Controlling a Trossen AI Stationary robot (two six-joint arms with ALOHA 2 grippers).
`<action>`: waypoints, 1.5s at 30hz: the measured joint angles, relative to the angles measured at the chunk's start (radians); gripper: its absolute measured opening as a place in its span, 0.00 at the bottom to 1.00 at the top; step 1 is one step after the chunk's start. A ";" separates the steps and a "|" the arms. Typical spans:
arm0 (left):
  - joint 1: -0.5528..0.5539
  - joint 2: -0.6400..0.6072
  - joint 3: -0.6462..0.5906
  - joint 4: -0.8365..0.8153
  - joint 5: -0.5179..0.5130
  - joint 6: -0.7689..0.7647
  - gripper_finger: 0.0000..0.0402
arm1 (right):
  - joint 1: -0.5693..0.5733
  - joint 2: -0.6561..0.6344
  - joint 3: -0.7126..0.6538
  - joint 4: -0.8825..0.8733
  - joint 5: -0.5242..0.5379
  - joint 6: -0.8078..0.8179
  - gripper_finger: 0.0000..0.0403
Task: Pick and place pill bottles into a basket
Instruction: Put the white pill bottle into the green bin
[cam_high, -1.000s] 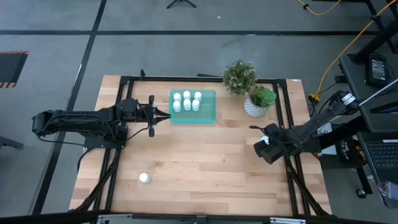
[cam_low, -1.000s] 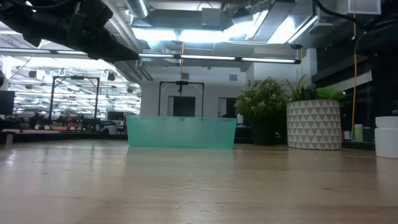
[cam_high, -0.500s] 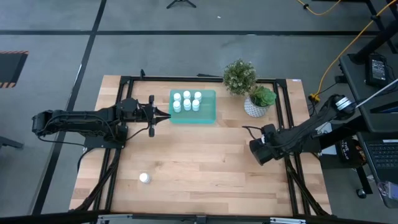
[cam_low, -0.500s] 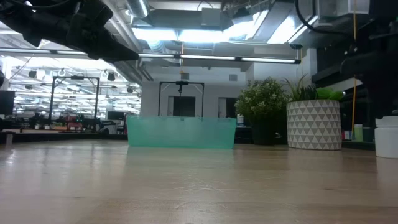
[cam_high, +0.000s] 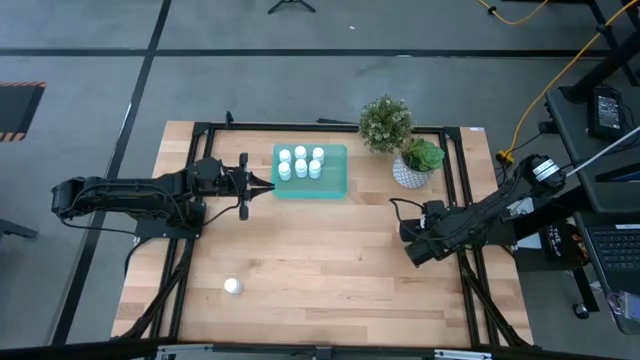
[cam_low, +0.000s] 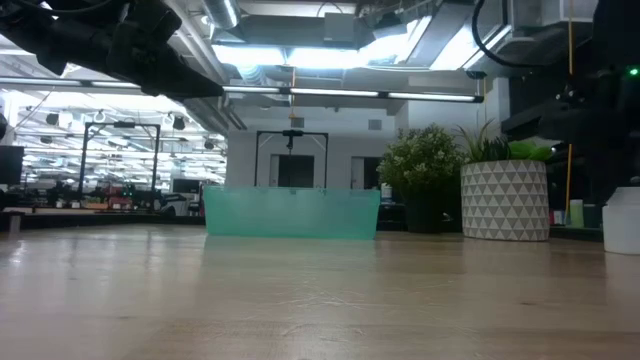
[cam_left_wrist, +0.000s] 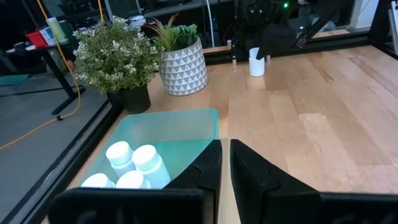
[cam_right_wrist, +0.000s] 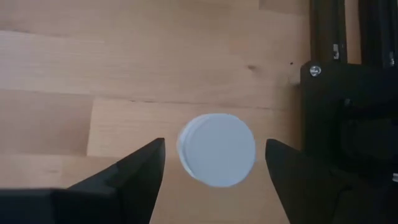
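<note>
— Right wrist view: what did you see?

— My right end effector (cam_right_wrist: 214, 163) hung spread wide above a pill bottle (cam_right_wrist: 217, 149) standing on the bench (cam_high: 330, 260), touching nothing.

— And the left?

— Left end effector (cam_high: 268, 184) was pressed together, empty, just beside the basket (cam_high: 335, 180) holding six bottles (cam_high: 301, 161). Another bottle (cam_high: 232, 286) stood well apart, near the front.

No legible text, labels, brand marks, numbers or signs in any view. The pill bottles (cam_high: 300, 162) show plain white tops, the basket (cam_high: 336, 180) is unmarked, and the triangle-patterned pot (cam_left_wrist: 183, 66) bears pattern only.
</note>
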 joint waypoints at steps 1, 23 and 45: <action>0.000 0.000 0.000 0.000 0.000 0.000 0.07 | 0.000 0.004 -0.006 0.006 0.000 0.001 0.69; 0.000 0.000 0.000 0.003 0.000 0.000 0.06 | 0.000 0.008 -0.068 0.099 0.036 0.024 0.69; 0.000 0.000 0.000 0.003 0.000 0.008 0.04 | 0.000 0.004 -0.067 0.108 0.044 -0.033 0.40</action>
